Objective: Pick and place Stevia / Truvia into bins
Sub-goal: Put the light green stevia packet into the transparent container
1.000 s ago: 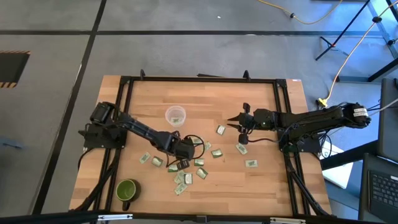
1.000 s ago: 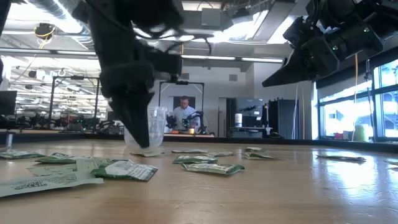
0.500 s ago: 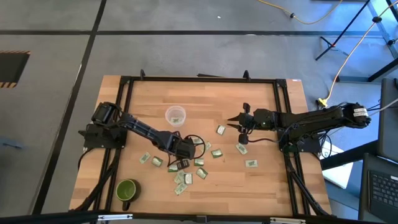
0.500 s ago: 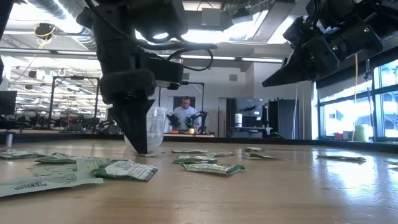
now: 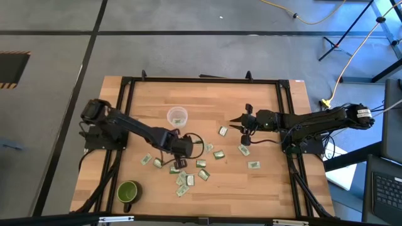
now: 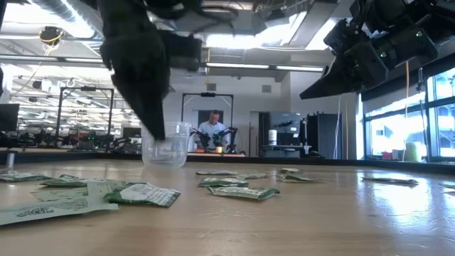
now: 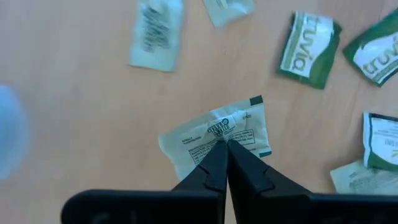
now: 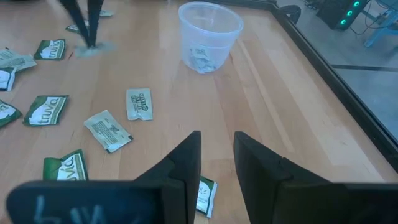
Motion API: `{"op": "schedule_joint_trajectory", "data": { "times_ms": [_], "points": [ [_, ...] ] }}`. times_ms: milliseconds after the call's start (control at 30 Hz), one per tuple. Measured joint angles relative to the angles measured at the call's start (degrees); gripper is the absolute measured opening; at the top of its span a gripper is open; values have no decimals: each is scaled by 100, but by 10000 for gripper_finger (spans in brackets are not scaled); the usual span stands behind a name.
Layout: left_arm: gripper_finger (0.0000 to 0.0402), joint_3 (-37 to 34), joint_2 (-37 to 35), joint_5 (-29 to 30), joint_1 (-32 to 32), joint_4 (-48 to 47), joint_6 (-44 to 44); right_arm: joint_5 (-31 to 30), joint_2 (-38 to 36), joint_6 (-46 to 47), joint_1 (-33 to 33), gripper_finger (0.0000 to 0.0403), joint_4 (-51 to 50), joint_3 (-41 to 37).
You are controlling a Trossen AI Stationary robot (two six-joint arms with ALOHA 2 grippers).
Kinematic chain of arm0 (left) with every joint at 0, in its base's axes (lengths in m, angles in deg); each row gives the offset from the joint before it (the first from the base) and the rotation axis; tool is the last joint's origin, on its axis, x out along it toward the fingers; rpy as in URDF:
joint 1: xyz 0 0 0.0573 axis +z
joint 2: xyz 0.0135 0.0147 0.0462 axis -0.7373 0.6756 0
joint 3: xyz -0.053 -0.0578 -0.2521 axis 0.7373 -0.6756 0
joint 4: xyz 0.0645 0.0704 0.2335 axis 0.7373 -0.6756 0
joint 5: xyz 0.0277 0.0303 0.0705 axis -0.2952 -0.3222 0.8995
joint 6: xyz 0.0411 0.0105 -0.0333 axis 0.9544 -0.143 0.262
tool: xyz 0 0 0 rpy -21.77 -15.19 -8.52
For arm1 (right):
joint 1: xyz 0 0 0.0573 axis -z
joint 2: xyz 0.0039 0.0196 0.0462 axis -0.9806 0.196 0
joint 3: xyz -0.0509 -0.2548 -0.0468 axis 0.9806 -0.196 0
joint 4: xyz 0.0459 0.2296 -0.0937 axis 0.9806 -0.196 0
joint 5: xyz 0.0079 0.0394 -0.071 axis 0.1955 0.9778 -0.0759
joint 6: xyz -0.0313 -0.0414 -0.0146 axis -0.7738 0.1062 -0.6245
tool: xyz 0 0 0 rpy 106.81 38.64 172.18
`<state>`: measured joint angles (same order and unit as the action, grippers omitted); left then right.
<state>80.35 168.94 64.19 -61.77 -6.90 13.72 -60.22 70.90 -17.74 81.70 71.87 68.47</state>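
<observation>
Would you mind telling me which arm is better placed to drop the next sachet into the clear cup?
Left. The left gripper is shut on a sachet, lifted just below the clear cup. The right gripper hovers open and empty over the table's right side.

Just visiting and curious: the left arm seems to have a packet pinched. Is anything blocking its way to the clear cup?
Nothing visible does. The left gripper holds a packet lifted off the table, and the cup stands close by with bare wood between. The green mug sits on the opposite side, well clear.
</observation>
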Motion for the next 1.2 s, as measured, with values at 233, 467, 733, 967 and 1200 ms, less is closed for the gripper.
{"op": "schedule_joint_trajectory", "data": {
  "times_ms": [233,467,733,967,1200],
  "points": [
    [4,7,-1018,1486,273,-386,11,0,-1,13,0,99,30,0],
    [2,7,-1236,1929,1038,-933,11,0,0,4,-1,99,32,0],
    [3,7,-735,1250,1855,-947,267,0,1,0,-2,99,34,0],
    [13,9,-487,982,2130,-949,308,0,1,-2,-2,99,34,0],
    [52,11,-491,1036,2136,-958,306,0,-1,-2,-2,99,34,0]
  ]
}}
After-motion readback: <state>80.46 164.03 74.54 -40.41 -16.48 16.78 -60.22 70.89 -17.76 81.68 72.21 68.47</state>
